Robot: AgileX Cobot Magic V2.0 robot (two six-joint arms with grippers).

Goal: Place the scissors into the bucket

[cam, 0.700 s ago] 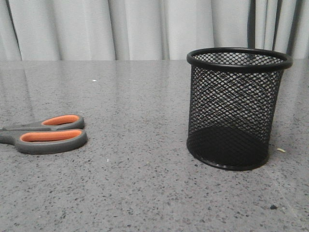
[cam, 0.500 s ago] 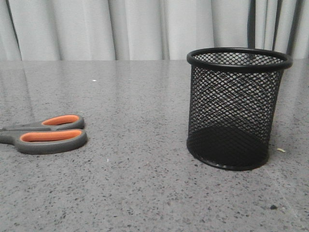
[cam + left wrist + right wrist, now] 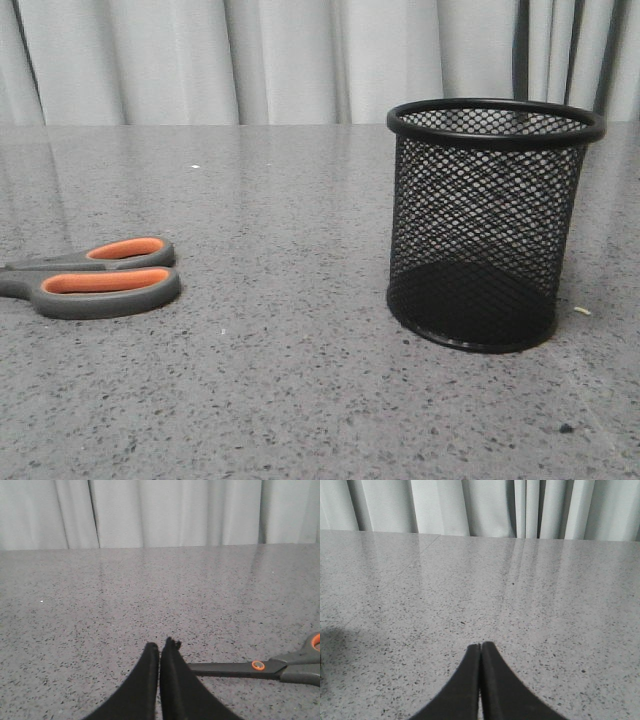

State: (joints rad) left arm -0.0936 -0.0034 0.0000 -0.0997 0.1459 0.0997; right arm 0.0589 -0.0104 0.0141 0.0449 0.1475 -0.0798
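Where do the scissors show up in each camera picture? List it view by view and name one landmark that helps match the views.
Front view: the scissors lie flat at the left edge, handles toward the bucket, blades cut off by the frame.
Left wrist view: pivot and blades run along the lower right, beside the shut left claw.
Right wrist view: not in it; only the shut right claw and table.
Shared landmark: the pale curtain behind the speckled grey table.
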